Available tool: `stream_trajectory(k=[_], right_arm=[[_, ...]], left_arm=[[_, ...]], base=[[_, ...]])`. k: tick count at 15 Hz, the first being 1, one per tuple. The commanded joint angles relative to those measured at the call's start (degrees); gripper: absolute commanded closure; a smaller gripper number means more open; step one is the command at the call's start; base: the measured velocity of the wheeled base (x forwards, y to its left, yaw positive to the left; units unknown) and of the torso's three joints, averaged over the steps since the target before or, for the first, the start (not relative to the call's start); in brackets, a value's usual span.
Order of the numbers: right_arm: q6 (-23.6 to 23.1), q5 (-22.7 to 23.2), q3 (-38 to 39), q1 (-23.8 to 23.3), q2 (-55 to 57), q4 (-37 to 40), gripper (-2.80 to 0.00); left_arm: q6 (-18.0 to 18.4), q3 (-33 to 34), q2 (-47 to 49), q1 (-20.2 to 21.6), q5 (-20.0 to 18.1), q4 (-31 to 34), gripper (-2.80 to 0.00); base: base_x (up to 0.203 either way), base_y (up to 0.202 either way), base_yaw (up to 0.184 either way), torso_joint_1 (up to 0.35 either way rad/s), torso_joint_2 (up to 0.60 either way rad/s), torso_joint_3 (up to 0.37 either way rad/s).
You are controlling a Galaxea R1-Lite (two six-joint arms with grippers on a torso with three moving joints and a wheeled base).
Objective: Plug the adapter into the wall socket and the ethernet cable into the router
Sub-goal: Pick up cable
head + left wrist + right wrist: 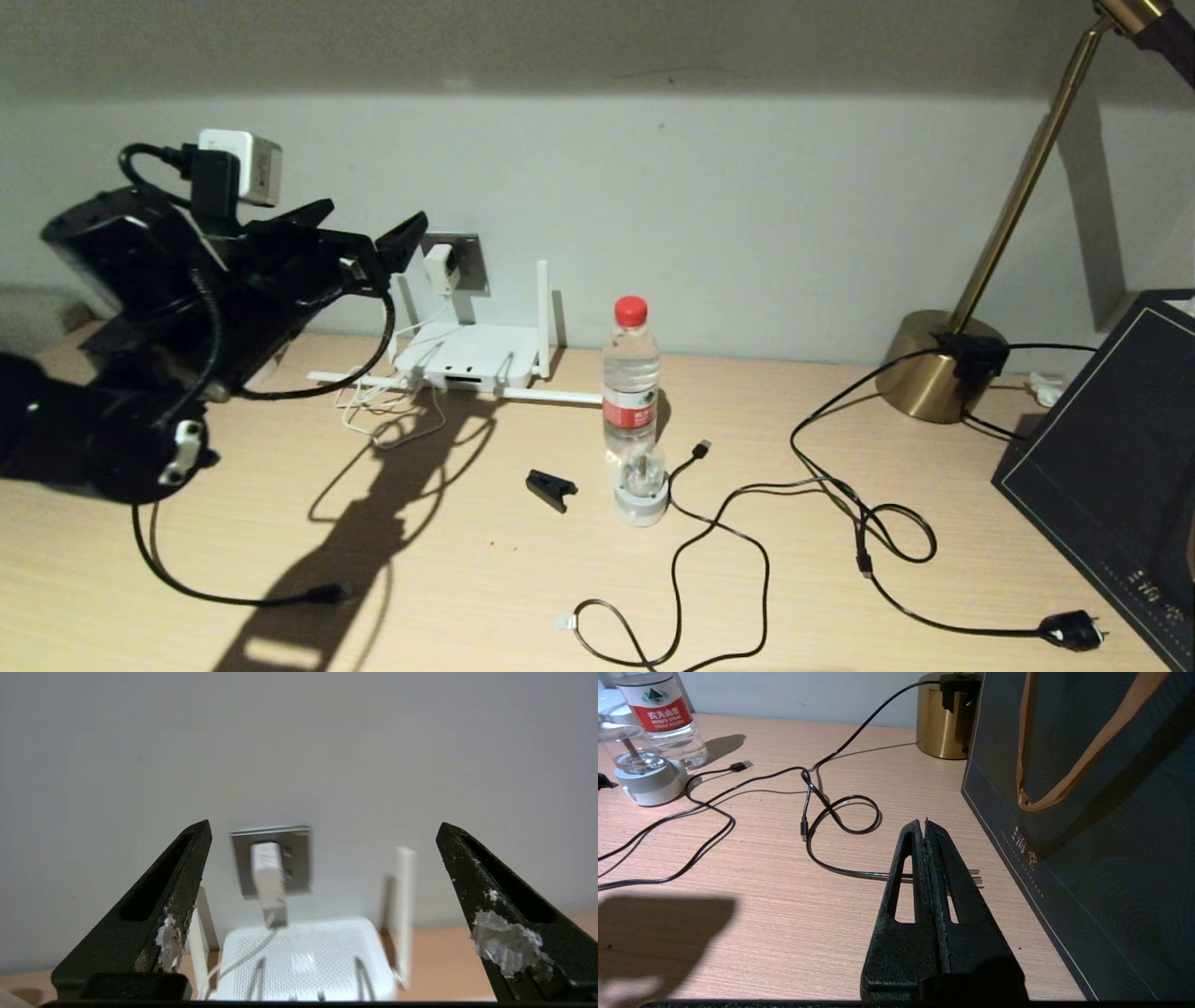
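The white adapter (439,269) sits plugged into the grey wall socket (467,261), its thin white cord hanging down to the router (471,359). My left gripper (378,210) hangs open just in front of the socket, apart from the adapter (267,872), with nothing between its fingers (187,877). The router (303,956) lies flat below the socket (299,858) with its antennas up and out. The ethernet cable's clear connector (563,622) lies loose near the table's front edge. My right gripper (924,822) is shut and empty, low over the table at the right.
A water bottle (630,373), a small white-based glass piece (641,485) and a black clip (551,490) stand mid-table. Tangled black cables end in a USB tip (702,449) and a mains plug (1074,630). At the right are a brass lamp base (938,369) and a dark bag (1102,467).
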Motion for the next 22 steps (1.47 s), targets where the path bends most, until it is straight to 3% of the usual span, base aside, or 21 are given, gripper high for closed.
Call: stream_trajectory(k=[1,3,4,6,9,10,12,15,16,18,22], right_arm=[[-0.03,0.02,2.02,0.00,0.09,-0.05,0.00],[-0.03,0.02,2.02,0.00,0.09,-0.03,0.00],[-0.03,0.02,2.02,0.00,0.03,-0.05,0.00],[-0.03,0.02,2.02,0.00,0.09,-0.05,0.00],[-0.03,0.02,2.02,0.00,0.03,-0.05,0.00],[-0.03,0.02,2.02,0.00,0.09,-0.05,0.00],[-0.03,0.02,2.02,0.00,0.09,-0.05,0.00],[-0.03,0.02,2.02,0.00,0.09,-0.05,0.00],[-0.03,0.02,2.02,0.00,0.09,-0.05,0.00],[-0.03,0.02,2.02,0.00,0.09,0.02,0.00],[-0.03,0.02,2.02,0.00,0.09,-0.05,0.00]], left_arm=[[6.49,7.67,-16.48,0.43,-5.20,8.18,-2.80],[15.58,12.17,-26.44,0.79,-10.06,24.04,-2.80],[21.60,13.76,-30.41,0.91,-12.73,35.52,-2.80],[35.48,15.44,-35.45,1.04,-16.59,56.22,-2.80],[56.77,16.21,-37.94,1.80,-18.00,81.78,-2.80],[62.64,16.33,-36.82,3.08,-16.82,85.96,-2.80],[70.29,15.08,-31.50,6.41,-15.34,88.49,-2.80],[90.89,6.80,-21.97,13.64,-15.00,94.15,-2.80],[95.59,4.10,-19.29,15.90,-15.02,97.80,-2.80],[98.01,2.18,-15.76,17.96,-15.66,100.99,-2.80],[96.88,2.01,-10.10,18.22,-16.24,101.34,-2.80]], base=[[0.000,0.000,0.000,0.000,0.00,0.000],[0.000,0.000,0.000,0.000,0.00,0.000],[0.000,0.000,0.000,0.000,0.00,0.000],[0.000,0.000,0.000,0.000,0.00,0.000],[0.000,0.000,0.000,0.000,0.00,0.000],[0.000,0.000,0.000,0.000,0.00,0.000],[0.000,0.000,0.000,0.000,0.00,0.000],[0.000,0.000,0.000,0.000,0.00,0.000],[0.000,0.000,0.000,0.000,0.00,0.000],[0.000,0.000,0.000,0.000,0.00,0.000],[0.000,0.000,0.000,0.000,0.00,0.000]])
